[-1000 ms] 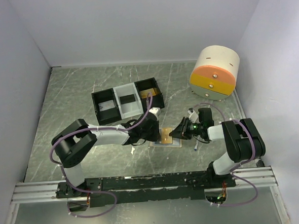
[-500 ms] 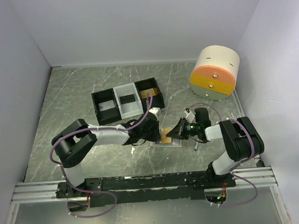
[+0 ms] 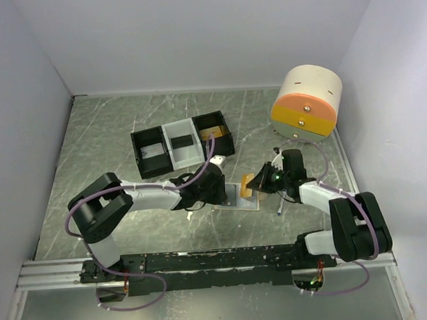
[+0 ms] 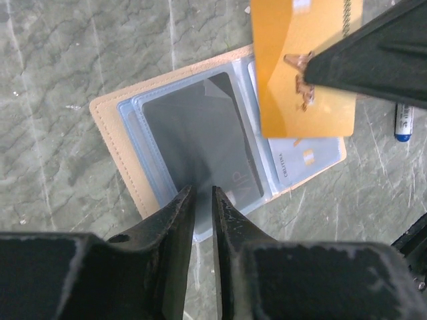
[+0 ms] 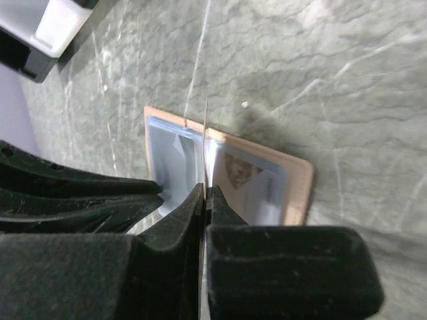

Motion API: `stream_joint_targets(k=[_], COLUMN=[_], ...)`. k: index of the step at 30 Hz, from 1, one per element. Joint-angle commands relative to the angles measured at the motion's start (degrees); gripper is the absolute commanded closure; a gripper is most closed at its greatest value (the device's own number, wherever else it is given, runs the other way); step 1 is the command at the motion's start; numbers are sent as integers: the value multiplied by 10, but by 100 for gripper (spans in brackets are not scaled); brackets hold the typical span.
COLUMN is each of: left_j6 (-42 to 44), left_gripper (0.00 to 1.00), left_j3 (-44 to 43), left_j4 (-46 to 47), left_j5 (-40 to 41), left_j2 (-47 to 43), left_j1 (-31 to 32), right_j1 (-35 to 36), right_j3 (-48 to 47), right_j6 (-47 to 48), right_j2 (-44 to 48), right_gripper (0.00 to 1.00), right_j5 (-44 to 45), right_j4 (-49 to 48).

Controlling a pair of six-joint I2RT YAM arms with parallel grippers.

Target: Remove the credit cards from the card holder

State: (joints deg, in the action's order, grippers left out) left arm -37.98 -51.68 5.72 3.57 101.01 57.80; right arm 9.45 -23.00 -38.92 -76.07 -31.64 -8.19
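Gold card [image 4: 280, 100], clamped in my right hand [image 5: 203, 192], may slip or drag the card holder [image 4: 143, 147] up; left hand [image 4: 203, 195] barely parted at its edge, grip unclear.

In the left wrist view the gold card [image 4: 280, 100] runs off the top edge, and a finger [image 4: 373, 53] of the right gripper [image 5: 203, 197] covers its right side; that same finger hides all but the tip of a pen [image 4: 402, 123]; my left gripper [image 4: 202, 217] blocks the near edge of the card holder [image 4: 193, 127], and I cannot tell whether it pinches a sleeve or merely rests there; print on the pale card [image 4: 303, 157] is too small to read; from the right wrist the gold card shows only edge-on, the left gripper's dark bulk masks a bit of the holder's left edge, and the tray [image 5: 40, 27] is cropped at the corner.
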Motion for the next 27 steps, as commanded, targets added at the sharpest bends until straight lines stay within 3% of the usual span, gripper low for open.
stream_joint_targets(k=[1, 9, 22, 27], left_j6=[2, 1, -4, -6], left_gripper=[69, 59, 34, 15], left_j3=[25, 33, 65, 124], left_j4=[-44, -54, -124, -118], left_j5=[21, 46, 121, 96], left_j2=[-22, -58, -145, -238], left_j1=[3, 3, -29, -89], right_j1=[-1, 15, 111, 119], right_j3=[-25, -27, -79, -111], right_j6=[37, 57, 22, 44], right_j2=[19, -33, -98, -50], right_gripper=[100, 100, 100, 100], right_j5=[58, -39, -49, -28], right_j4=[79, 75, 15, 28])
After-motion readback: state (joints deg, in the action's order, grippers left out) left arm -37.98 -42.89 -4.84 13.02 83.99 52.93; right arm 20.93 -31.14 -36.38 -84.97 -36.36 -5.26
